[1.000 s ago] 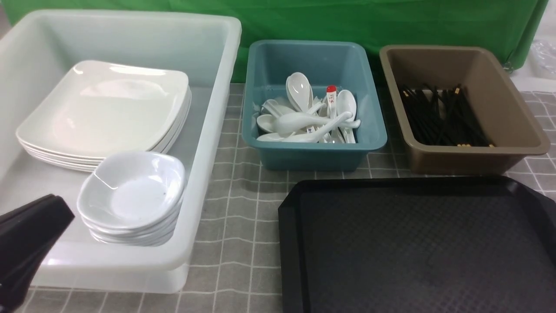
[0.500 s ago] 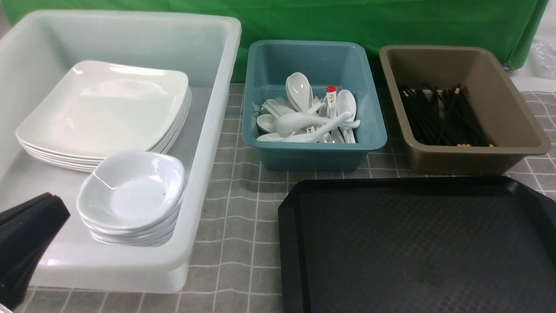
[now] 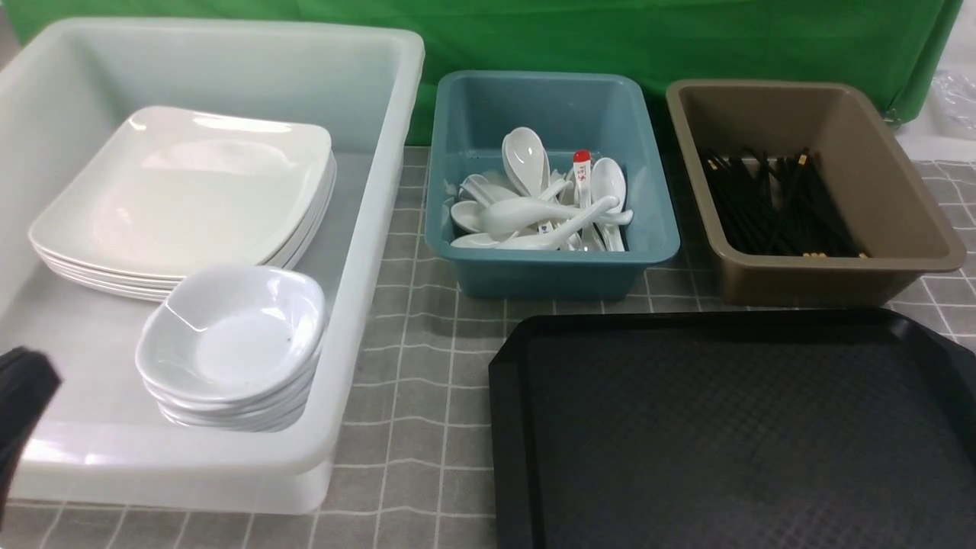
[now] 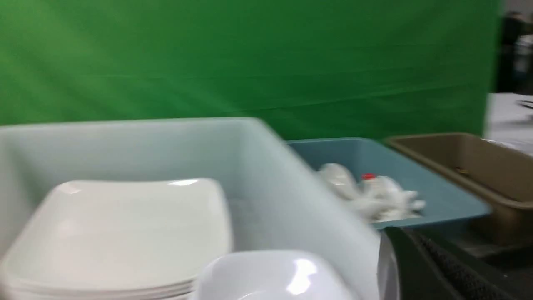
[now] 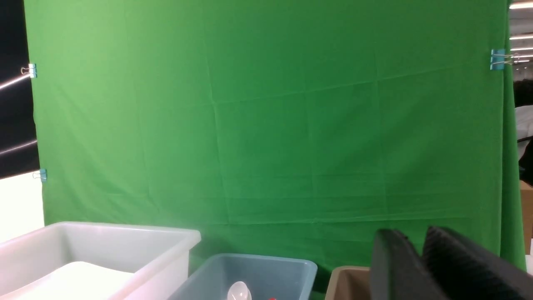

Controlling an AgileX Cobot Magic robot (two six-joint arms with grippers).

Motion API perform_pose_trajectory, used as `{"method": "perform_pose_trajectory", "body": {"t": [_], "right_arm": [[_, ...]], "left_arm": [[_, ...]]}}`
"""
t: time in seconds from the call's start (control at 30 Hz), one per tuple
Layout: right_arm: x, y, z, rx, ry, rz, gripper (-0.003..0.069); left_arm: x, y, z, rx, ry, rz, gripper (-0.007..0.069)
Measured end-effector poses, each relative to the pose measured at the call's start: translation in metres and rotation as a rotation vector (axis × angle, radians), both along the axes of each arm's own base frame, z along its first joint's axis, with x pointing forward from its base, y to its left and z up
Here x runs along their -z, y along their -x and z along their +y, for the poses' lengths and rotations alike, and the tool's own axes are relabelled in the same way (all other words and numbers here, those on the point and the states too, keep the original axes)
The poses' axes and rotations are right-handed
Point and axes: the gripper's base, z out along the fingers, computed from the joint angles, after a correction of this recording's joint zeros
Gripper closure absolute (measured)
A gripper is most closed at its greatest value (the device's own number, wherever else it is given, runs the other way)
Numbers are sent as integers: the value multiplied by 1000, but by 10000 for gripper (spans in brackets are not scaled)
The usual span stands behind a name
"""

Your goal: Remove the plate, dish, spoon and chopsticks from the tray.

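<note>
So the tray (image 3: 732, 427) is bare at the front right, and everything's sorted: plates (image 3: 183, 198) and dishes (image 3: 232, 343) stacked in the white tub (image 3: 366, 252), spoons (image 3: 545, 206) piled in the teal tub (image 3: 549, 267), chopsticks (image 3: 778, 206) in the brown tub (image 3: 907, 206). Left gripper (image 3: 23, 412) is closed with nothing in it, at the white tub's near-left corner. Right gripper (image 5: 420, 254) has its fingers slightly parted, holding nothing, up in the air.

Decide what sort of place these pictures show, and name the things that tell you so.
Probably a staged test or filming set made to look like a canteen dish-return station: a green backdrop clipped up behind, a checked tablecloth, and tubs sorting plates, spoons and chopsticks.
</note>
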Motion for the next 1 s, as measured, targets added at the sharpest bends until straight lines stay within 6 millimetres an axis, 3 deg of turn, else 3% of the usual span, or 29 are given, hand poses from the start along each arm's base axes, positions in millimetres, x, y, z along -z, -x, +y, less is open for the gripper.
{"method": "perform_pose_trajectory", "body": {"t": [0.17,0.37,1.0], "right_arm": [[0,0,0,0,0,0,501],[0,0,0,0,0,1,489],[0,0,0,0,0,1,445]], "left_arm": [[41,5,13,-199,43,26,620],[60,5,14,-238,28,160,620],[62,5,14,-235,11,180,620]]}}
